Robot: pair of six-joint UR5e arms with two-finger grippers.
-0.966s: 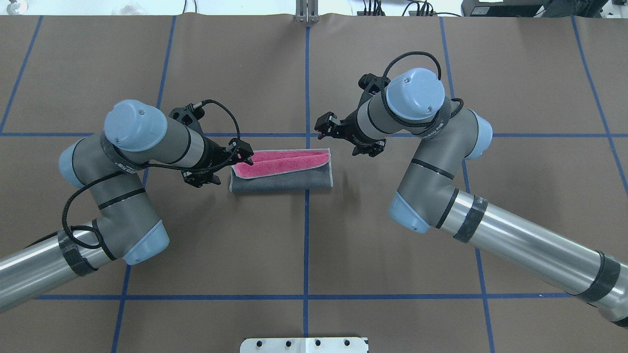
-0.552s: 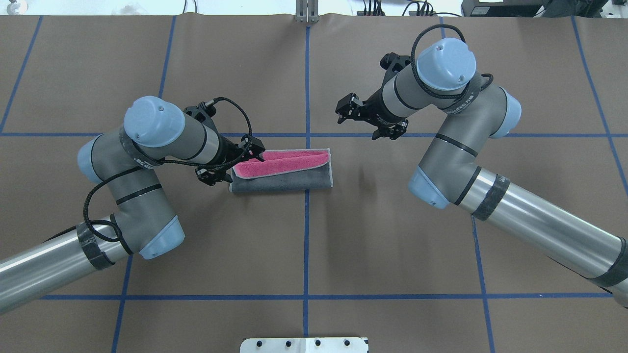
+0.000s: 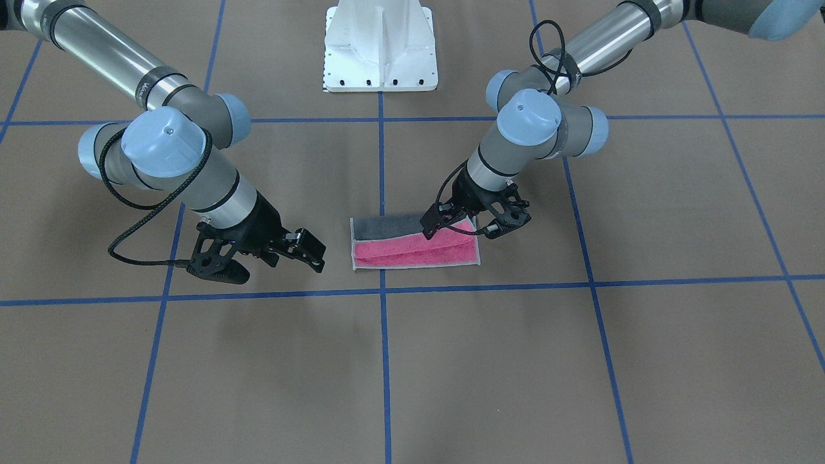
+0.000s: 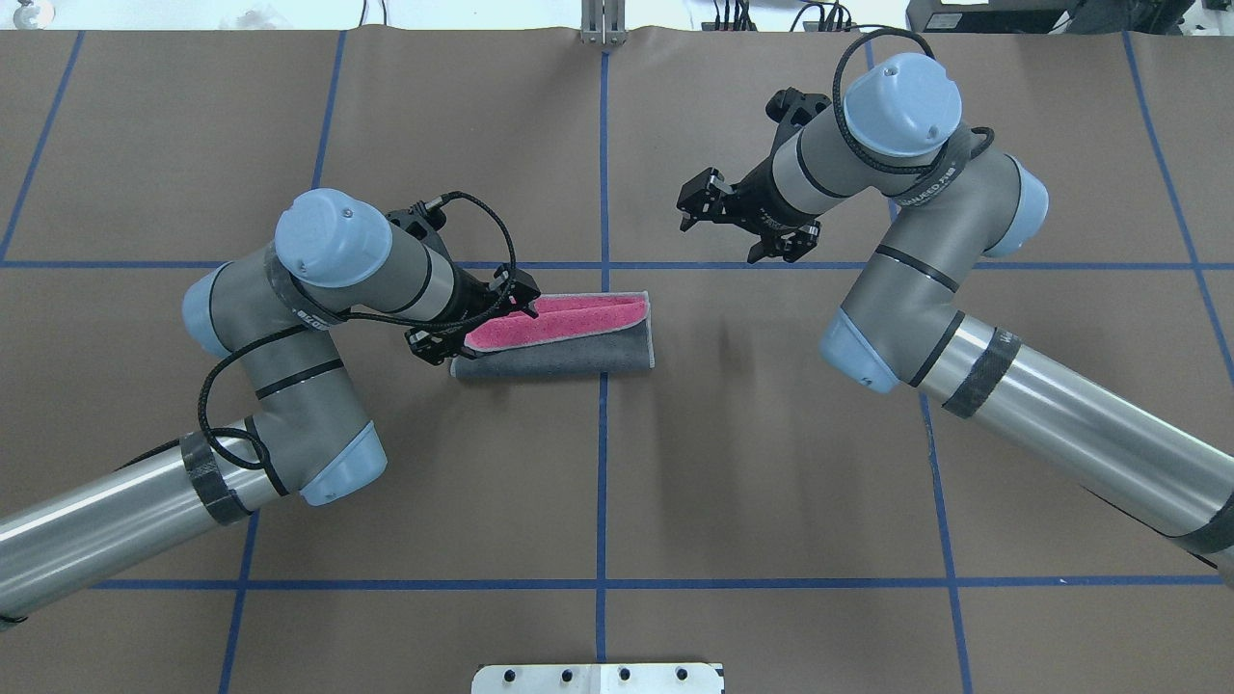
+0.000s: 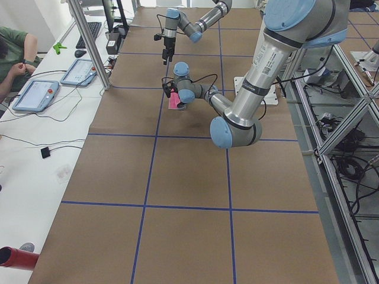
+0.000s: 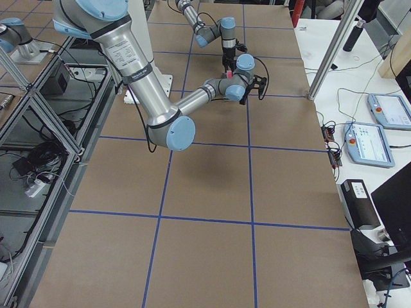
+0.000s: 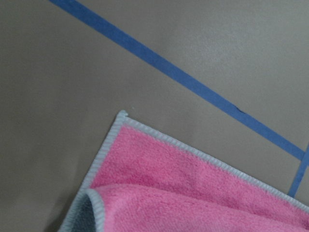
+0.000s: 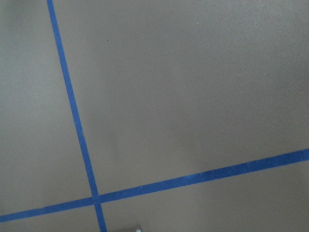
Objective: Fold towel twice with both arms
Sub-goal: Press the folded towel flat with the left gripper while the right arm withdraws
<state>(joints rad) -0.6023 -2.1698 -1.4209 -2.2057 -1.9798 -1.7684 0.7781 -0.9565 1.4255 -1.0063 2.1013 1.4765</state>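
Towel lies lengthwise left-right; left gripper seemingly spread over its end, right gripper agape.

Brown paper table top under the left gripper, gridded with blue tape lines. Beyond that gripper, away from the white pedestal: white bench bearing two tablets, aluminium posts alongside. Soft, even overhead light.

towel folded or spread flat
Folded: the towel is a narrow strip, pink flap lying over grey, grey showing along the edge nearest the white pedestal.
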